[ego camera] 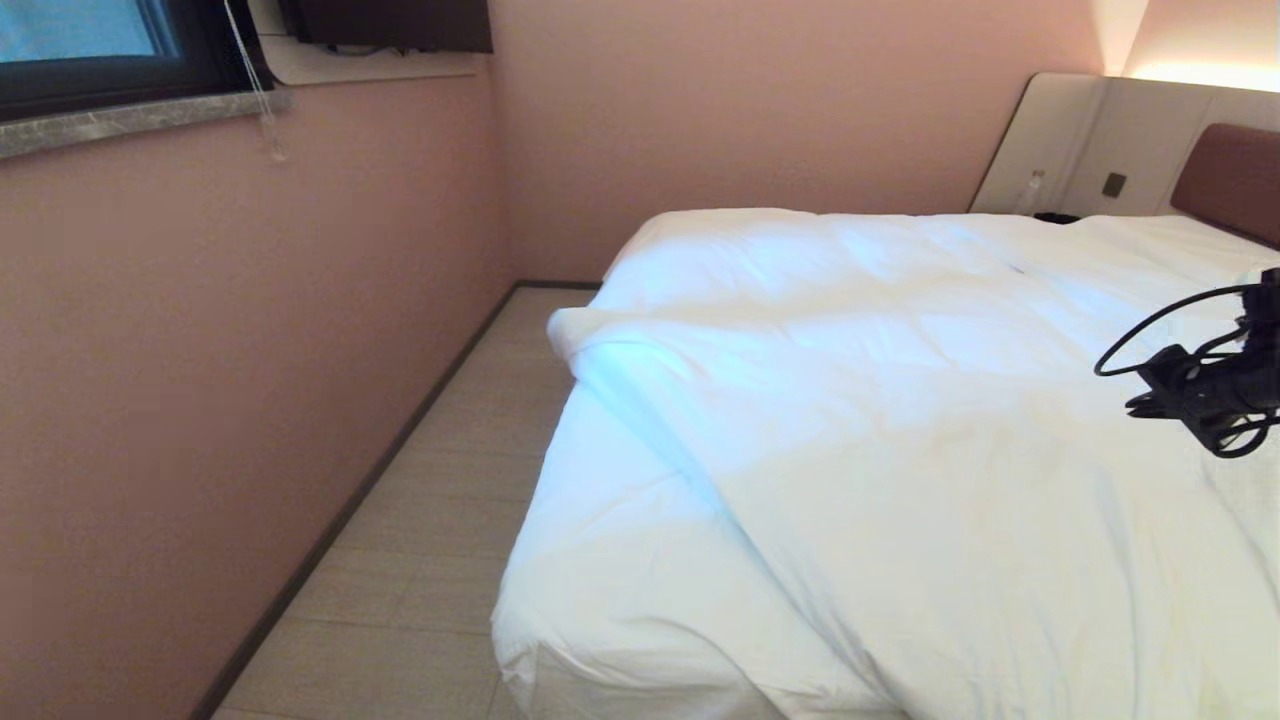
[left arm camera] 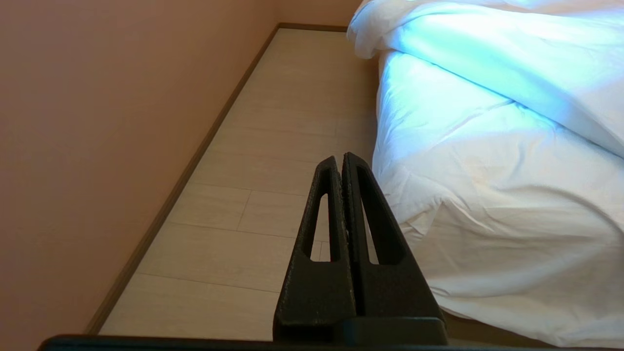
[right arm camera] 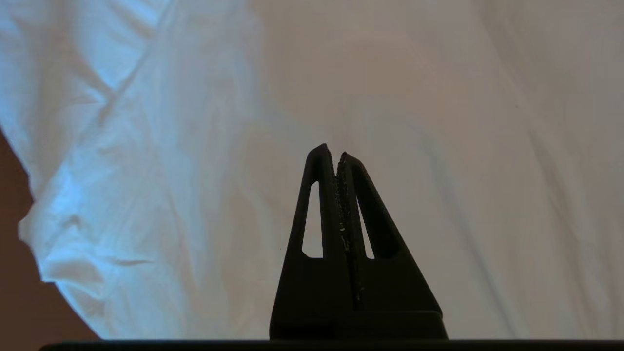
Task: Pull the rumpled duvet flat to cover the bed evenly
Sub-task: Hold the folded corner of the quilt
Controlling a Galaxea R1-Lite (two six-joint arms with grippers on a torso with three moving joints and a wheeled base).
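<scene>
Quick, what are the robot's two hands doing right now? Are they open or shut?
Left gripper: shut, holding nothing, over the floor beside the bed.
Right gripper: shut, holding nothing, above the duvet.

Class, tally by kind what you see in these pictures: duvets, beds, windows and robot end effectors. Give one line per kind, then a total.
Duvet: 1
Bed: 1
Window: 1
End effectors: 2, left end effector and right end effector
Total: 5
</scene>
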